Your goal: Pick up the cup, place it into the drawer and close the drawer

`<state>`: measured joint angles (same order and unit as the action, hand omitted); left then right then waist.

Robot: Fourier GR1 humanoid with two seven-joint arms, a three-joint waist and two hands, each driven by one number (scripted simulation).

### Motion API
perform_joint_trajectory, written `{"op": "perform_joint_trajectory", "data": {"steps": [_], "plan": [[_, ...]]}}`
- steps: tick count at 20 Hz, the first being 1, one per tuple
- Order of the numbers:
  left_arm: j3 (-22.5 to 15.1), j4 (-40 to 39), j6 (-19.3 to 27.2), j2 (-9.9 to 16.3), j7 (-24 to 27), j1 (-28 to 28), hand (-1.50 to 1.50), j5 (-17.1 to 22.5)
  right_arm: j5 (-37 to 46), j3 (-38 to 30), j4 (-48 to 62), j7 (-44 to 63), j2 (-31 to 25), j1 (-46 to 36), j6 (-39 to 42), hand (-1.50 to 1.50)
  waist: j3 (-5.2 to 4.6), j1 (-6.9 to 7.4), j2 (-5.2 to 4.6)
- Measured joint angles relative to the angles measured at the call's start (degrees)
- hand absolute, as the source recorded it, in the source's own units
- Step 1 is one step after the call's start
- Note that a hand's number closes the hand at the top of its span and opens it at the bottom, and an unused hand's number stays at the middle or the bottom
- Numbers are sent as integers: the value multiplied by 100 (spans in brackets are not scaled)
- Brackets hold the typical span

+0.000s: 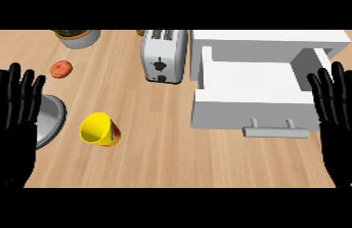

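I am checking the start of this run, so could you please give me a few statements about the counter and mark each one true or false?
1. The drawer is pulled open. True.
2. The cup sits inside the drawer. False: it lies tilted on the counter, left of the drawer.
3. The toaster stands between the cup and the drawer. False: it stands beyond the cup, beside the drawer unit.
4. The right hand is open and holds nothing. True.
5. The left hand grips the cup. False: it is open at the left edge.
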<state>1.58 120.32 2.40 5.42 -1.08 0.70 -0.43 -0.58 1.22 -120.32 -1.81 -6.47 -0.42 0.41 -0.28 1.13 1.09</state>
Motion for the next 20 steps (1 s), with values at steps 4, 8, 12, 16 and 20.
{"op": "perform_joint_trajectory", "data": {"steps": [4, 8, 12, 16, 20], "plan": [[138, 74, -637, 263, 222, 183, -150, 621, 23, -31, 85, -46, 49, -68, -28, -150, 15, -50, -66], [288, -239, -1270, 481, 42, 186, -150, 1615, -49, 62, 168, 191, -32, -41, 130, -150, 17, -88, -104], [652, -757, -1662, 679, -279, 176, -150, 2526, -204, 90, 294, 555, -157, -172, 328, -150, 22, -95, -114], [889, -1431, -1940, 793, -264, -87, -150, 2825, -359, -43, 568, 690, -237, -408, 501, -150, 25, -107, -115], [1082, -1961, -2197, 902, -92, -84, -150, 2736, -414, -178, 875, 593, -262, -600, 621, -150, 26, -108, -114]]}}
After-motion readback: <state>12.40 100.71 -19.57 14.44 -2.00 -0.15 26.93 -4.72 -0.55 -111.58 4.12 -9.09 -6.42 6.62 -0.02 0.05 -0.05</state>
